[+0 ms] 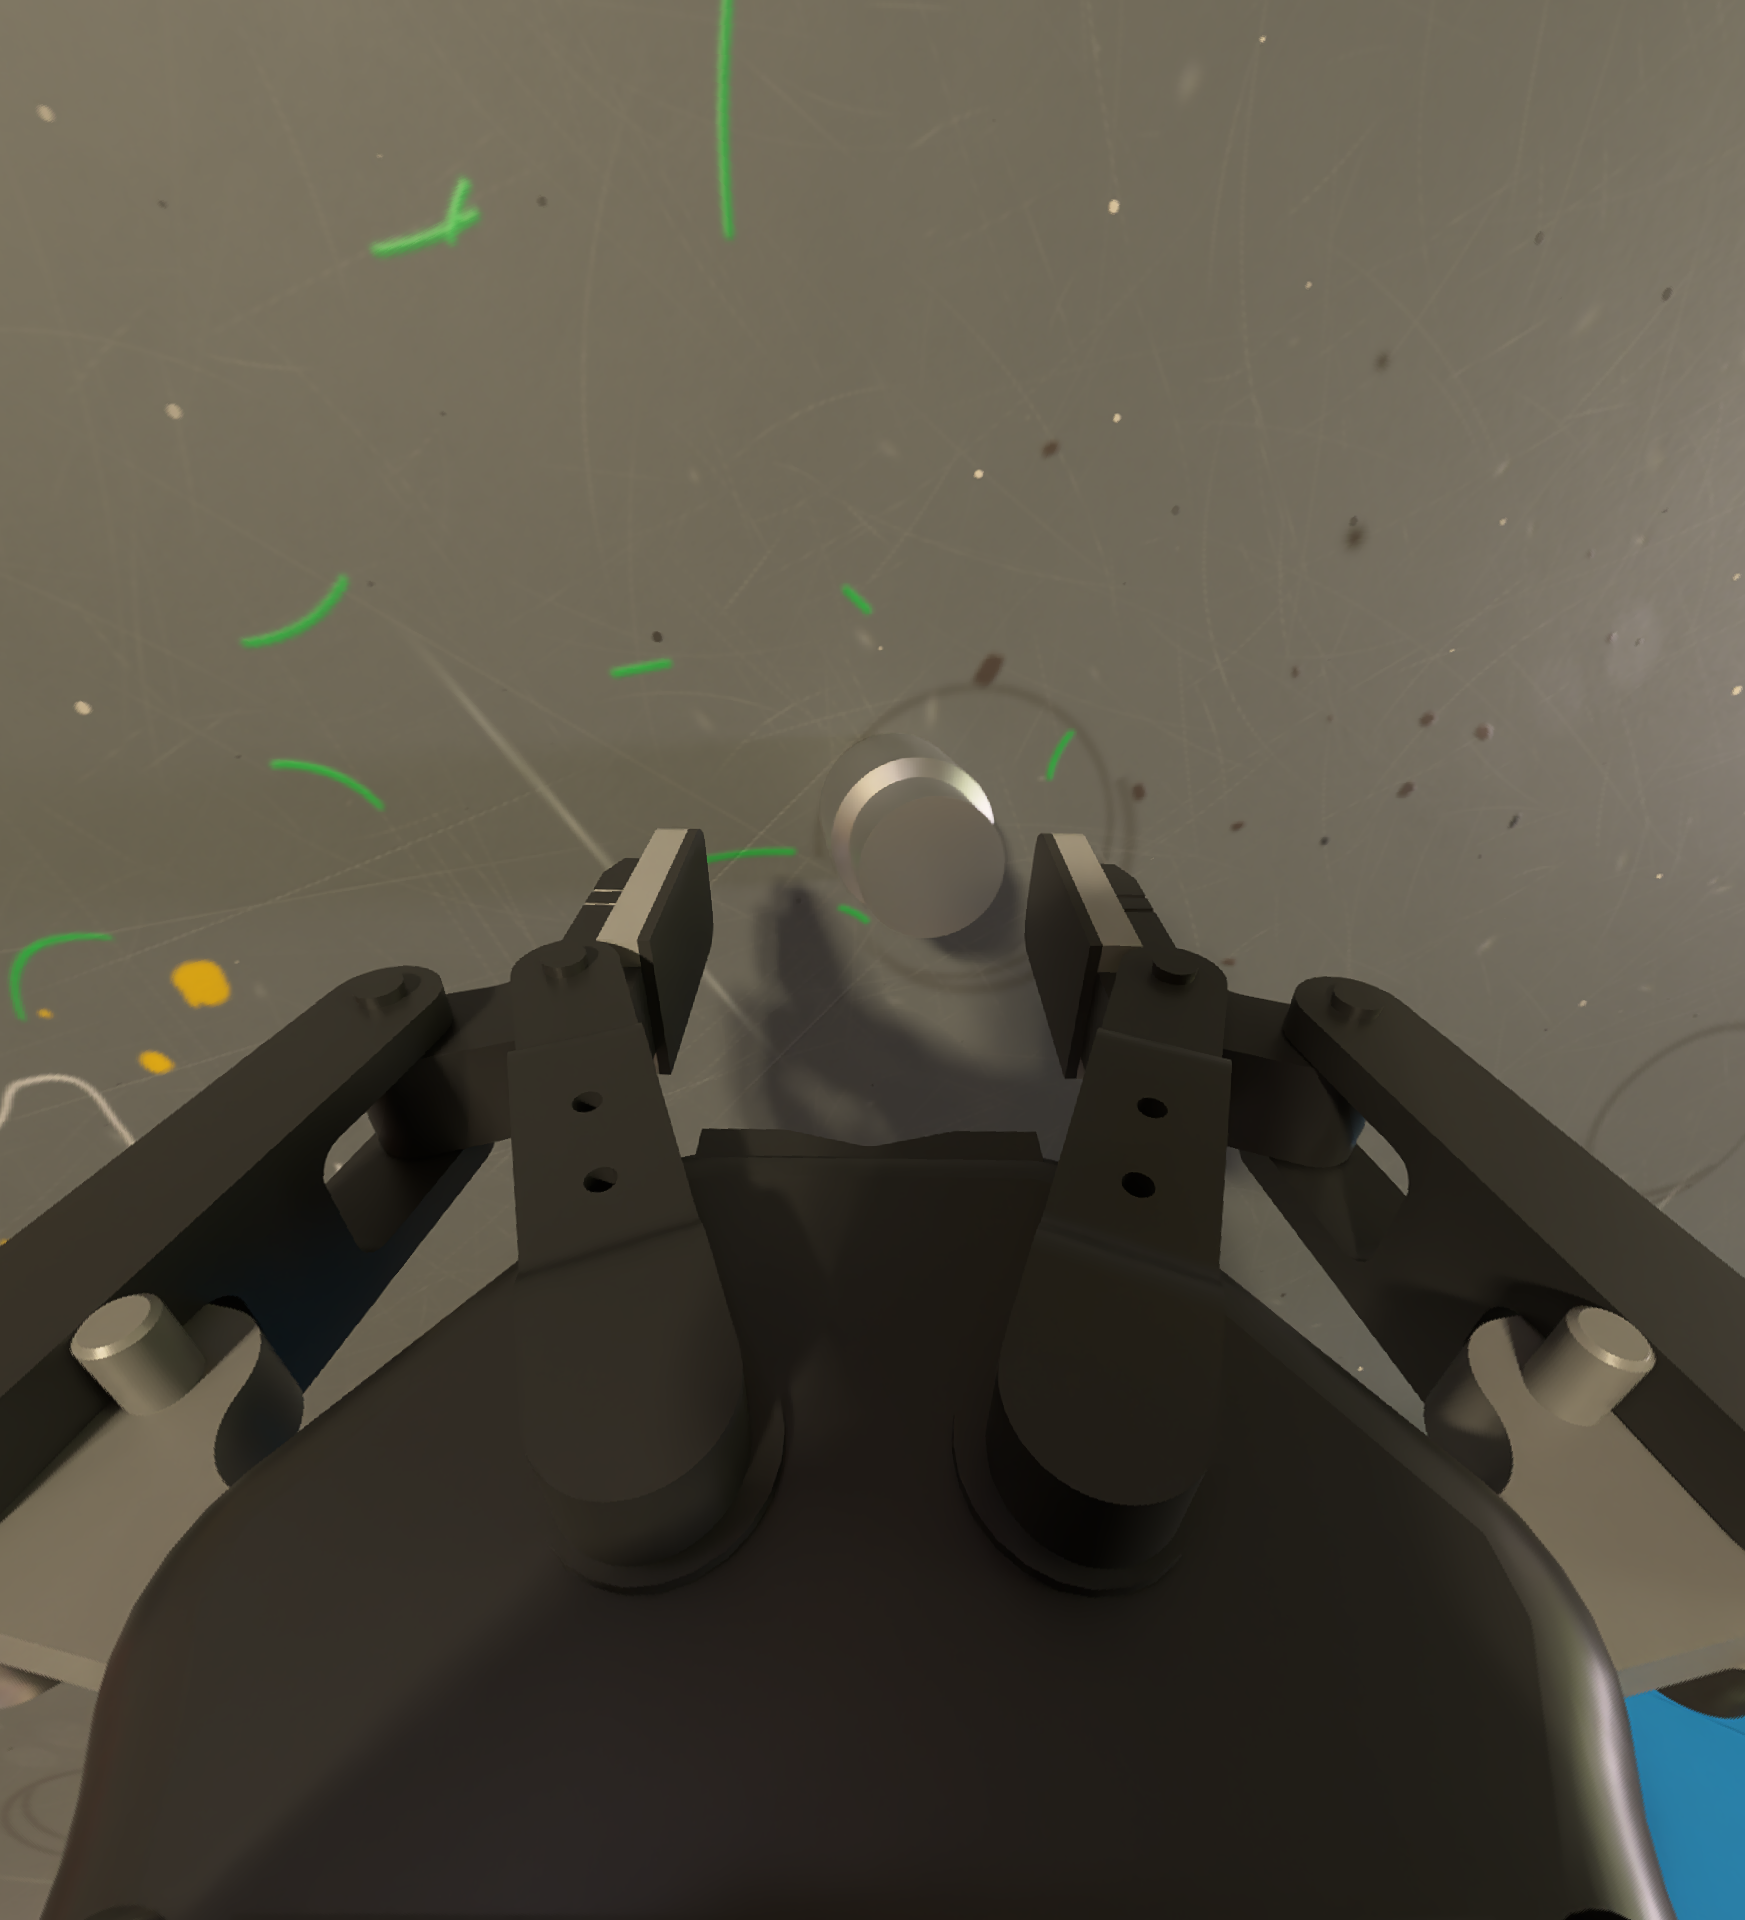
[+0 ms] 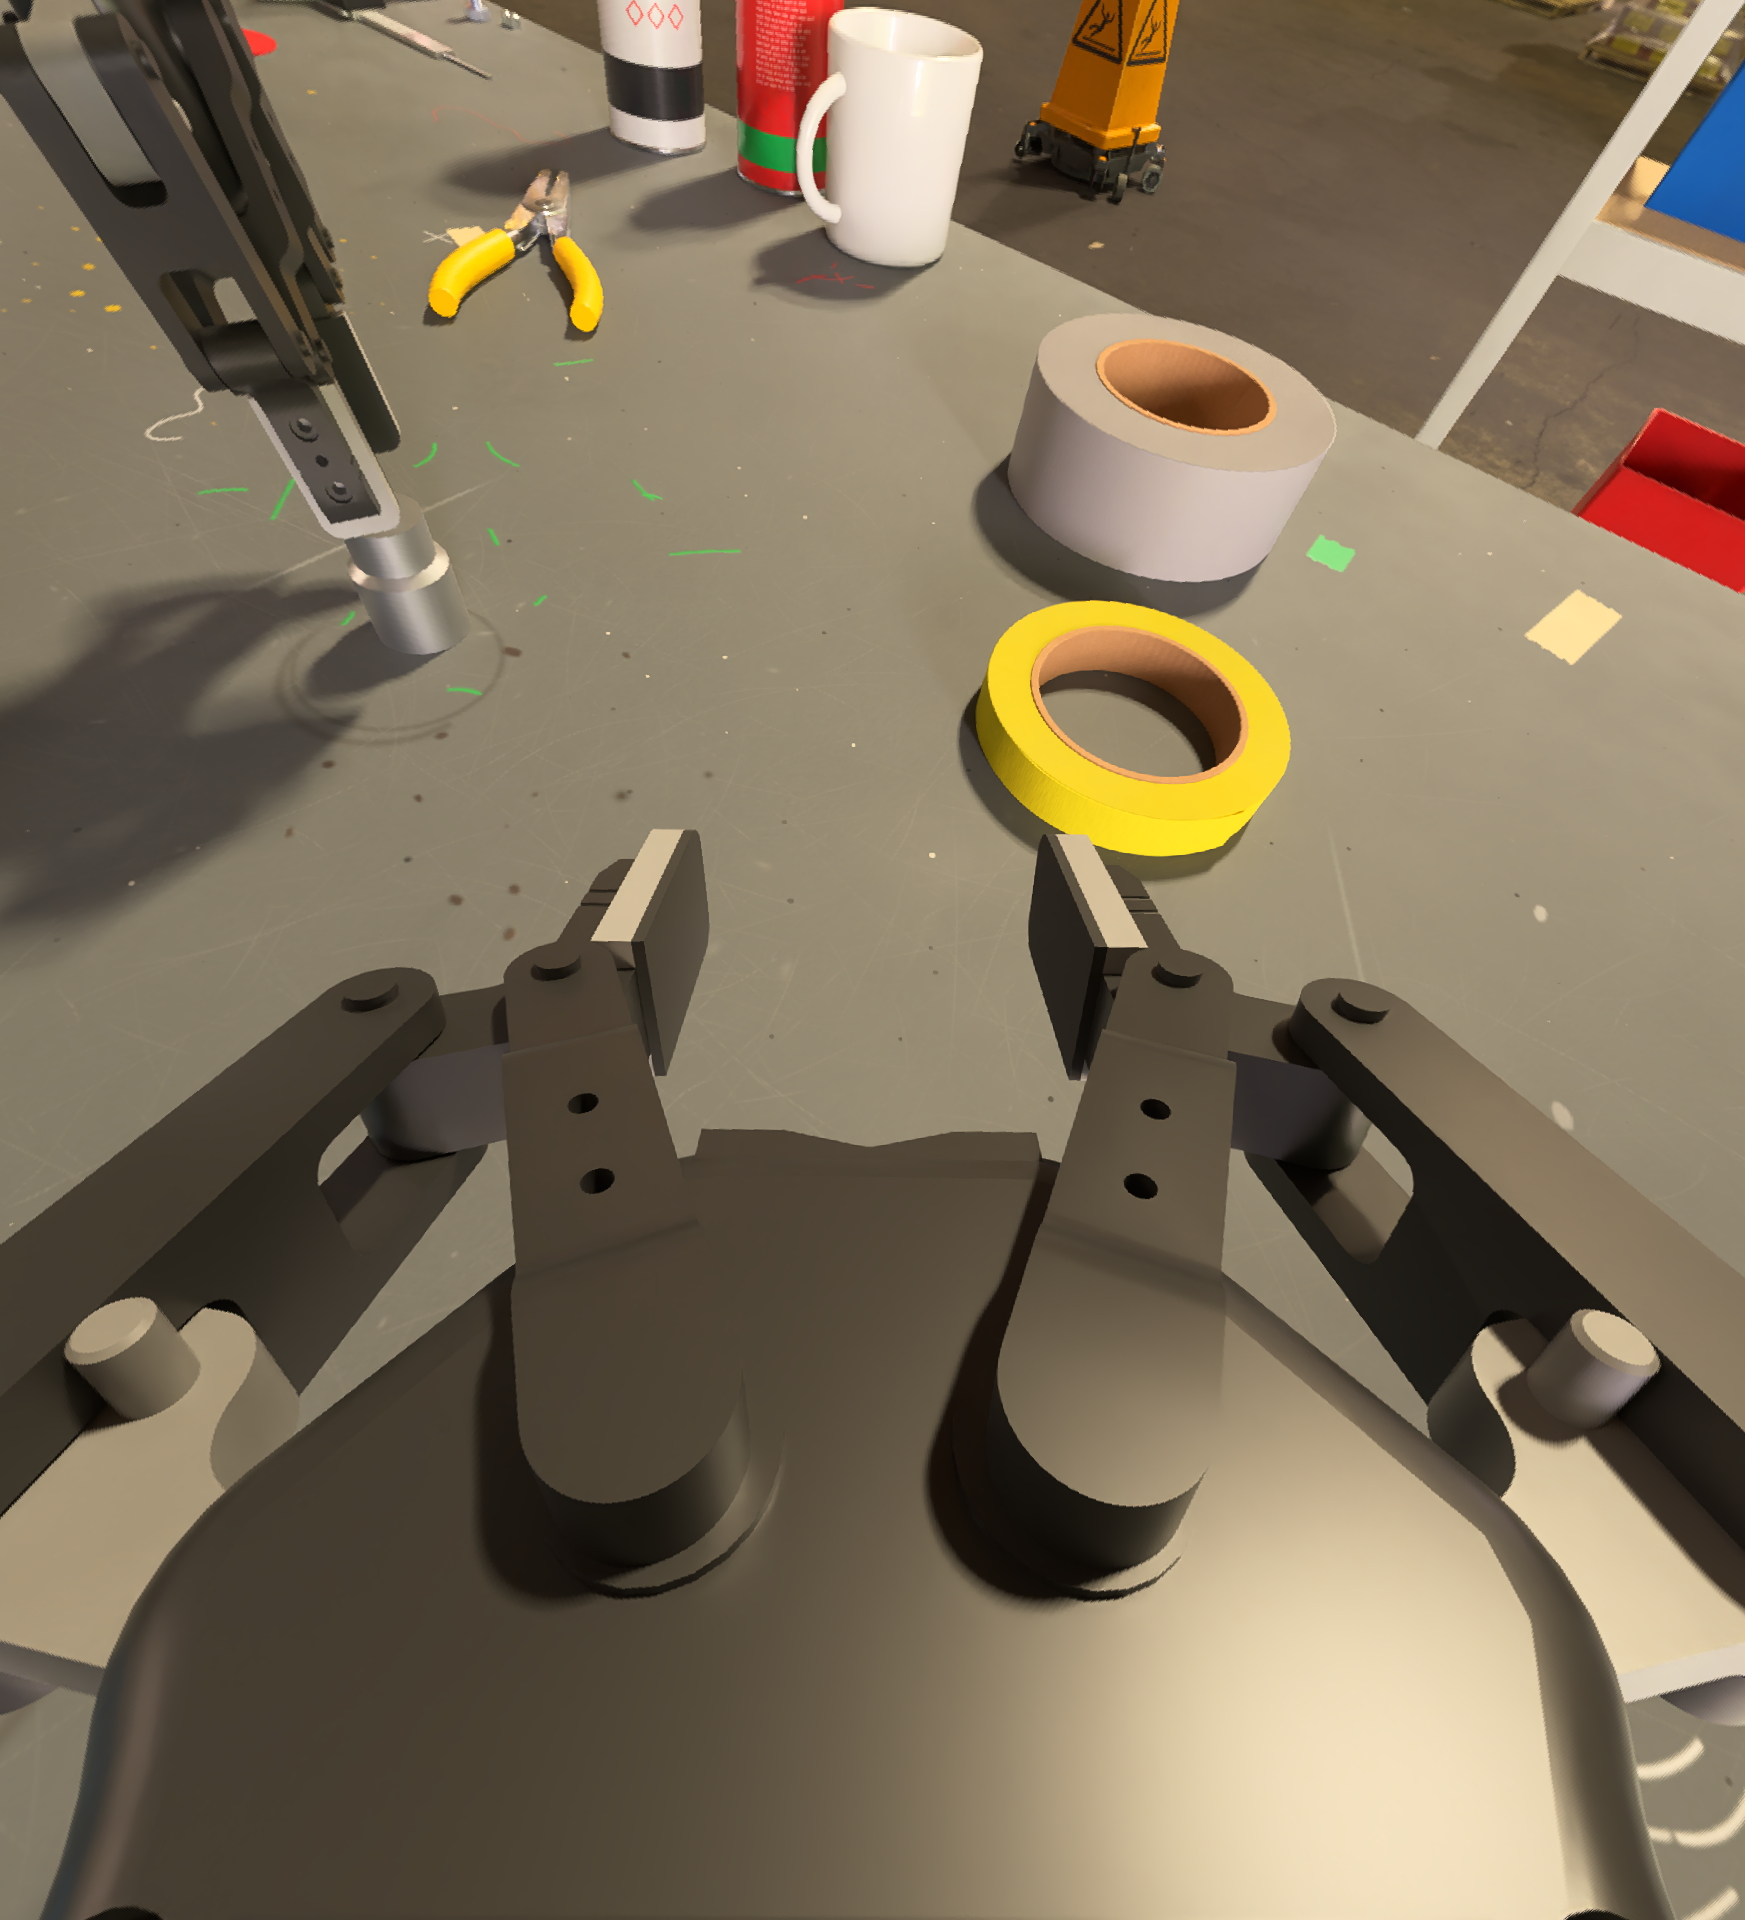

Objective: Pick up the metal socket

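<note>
The metal socket (image 1: 925, 862) is a short silver stepped cylinder standing upright on the grey scratched table (image 1: 1263, 416). In the left wrist view I look down on its flat top. My left gripper (image 1: 868, 883) is open and hangs just above it; the socket lies between the fingertips, nearer the right finger (image 1: 1060, 935). In the right wrist view the socket (image 2: 411, 592) stands at the far left with the left gripper (image 2: 369, 514) right over its top. My right gripper (image 2: 868, 914) is open and empty above the table.
A yellow tape roll (image 2: 1133, 727) lies just beyond my right fingertip, with a grey tape roll (image 2: 1159, 457) behind it. Yellow-handled pliers (image 2: 525, 260), a white mug (image 2: 894, 135) and a red can (image 2: 774, 104) stand farther back. The table edge runs along the right, with a red bin (image 2: 1699, 499) below.
</note>
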